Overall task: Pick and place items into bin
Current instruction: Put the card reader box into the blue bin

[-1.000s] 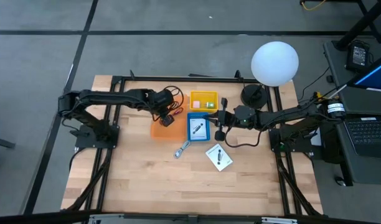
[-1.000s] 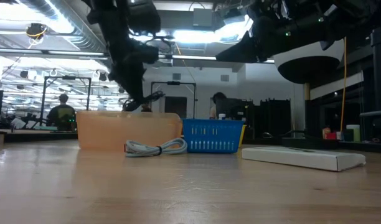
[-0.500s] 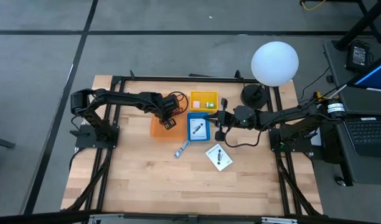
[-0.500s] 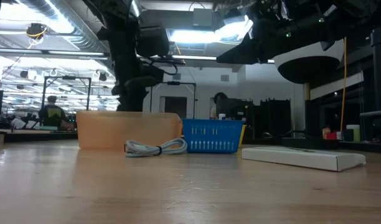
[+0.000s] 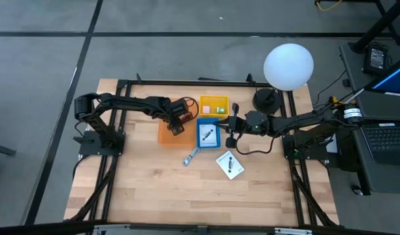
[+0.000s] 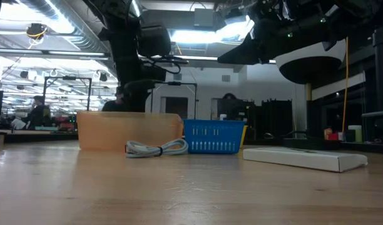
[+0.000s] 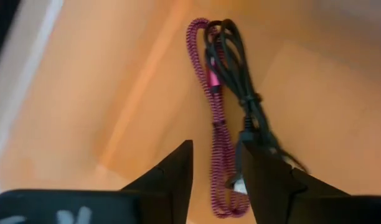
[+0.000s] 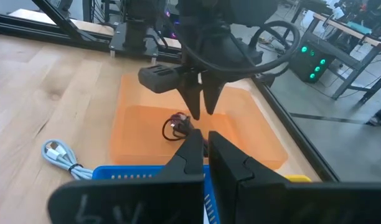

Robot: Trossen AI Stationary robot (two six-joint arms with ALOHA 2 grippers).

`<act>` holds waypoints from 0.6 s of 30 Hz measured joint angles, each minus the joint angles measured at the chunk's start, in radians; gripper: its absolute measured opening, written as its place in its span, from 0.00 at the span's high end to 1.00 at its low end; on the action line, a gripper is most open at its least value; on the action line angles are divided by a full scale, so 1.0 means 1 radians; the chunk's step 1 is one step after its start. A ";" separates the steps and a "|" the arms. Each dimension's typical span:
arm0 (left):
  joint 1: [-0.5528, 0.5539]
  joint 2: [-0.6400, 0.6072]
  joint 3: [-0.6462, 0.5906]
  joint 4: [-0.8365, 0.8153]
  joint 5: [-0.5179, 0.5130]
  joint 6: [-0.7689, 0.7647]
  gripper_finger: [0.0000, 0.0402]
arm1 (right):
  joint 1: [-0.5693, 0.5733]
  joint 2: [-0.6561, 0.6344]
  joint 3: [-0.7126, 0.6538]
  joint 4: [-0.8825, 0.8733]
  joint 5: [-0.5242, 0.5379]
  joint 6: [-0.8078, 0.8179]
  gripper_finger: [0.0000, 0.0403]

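A braided red cable and a black cable lie bundled on the floor of the orange bin, and show as a small coil in the right wrist view. My left gripper points down into that bin, open, with its fingers on either side of the cables' near end. I cannot tell whether a finger brushes the black cable. Beside the blue bin, my right gripper hovers shut and holds nothing.
One white card lies in the blue bin and another on the table. A silver-blue cable lies in front of the bins. A yellow bin with small pink and green pieces stands behind. A white globe lamp is at the far right.
My left gripper has sunk toward the orange bin with a slight roll of the wrist. The cables, which hung from it above the bin's rim, now lie down inside the bin.
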 joint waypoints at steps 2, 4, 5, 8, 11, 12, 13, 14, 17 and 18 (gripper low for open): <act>0.000 -0.009 0.000 -0.006 -0.026 0.039 0.67 | 0.000 0.000 0.000 0.000 0.000 0.000 0.98; 0.000 -0.029 0.000 -0.006 -0.053 0.061 0.66 | 0.000 0.000 0.000 0.000 0.000 0.000 0.98; 0.000 -0.041 0.000 -0.006 -0.059 0.069 0.66 | 0.000 0.000 0.000 0.000 0.000 -0.001 0.98; -0.001 -0.097 0.000 -0.007 -0.065 0.085 0.66 | 0.000 0.000 0.000 0.000 0.000 -0.001 0.98; -0.007 -0.159 0.000 -0.006 -0.066 0.106 0.67 | 0.000 0.000 0.000 0.000 0.000 -0.002 0.98; -0.011 -0.180 0.000 -0.004 -0.066 0.119 0.68 | 0.000 0.000 0.000 0.000 0.000 -0.002 0.98; -0.016 -0.200 -0.001 0.002 -0.066 0.134 0.68 | 0.000 0.000 0.000 0.000 0.000 -0.002 0.98; -0.023 -0.220 0.000 0.013 -0.067 0.145 0.68 | 0.000 0.000 0.000 0.000 0.000 -0.002 0.98; -0.049 -0.272 -0.021 0.101 -0.057 0.174 0.69 | 0.000 0.000 0.000 -0.001 0.000 -0.002 0.98; -0.058 -0.288 -0.034 0.154 -0.040 0.176 0.69 | 0.000 0.000 0.000 -0.006 0.000 -0.001 0.98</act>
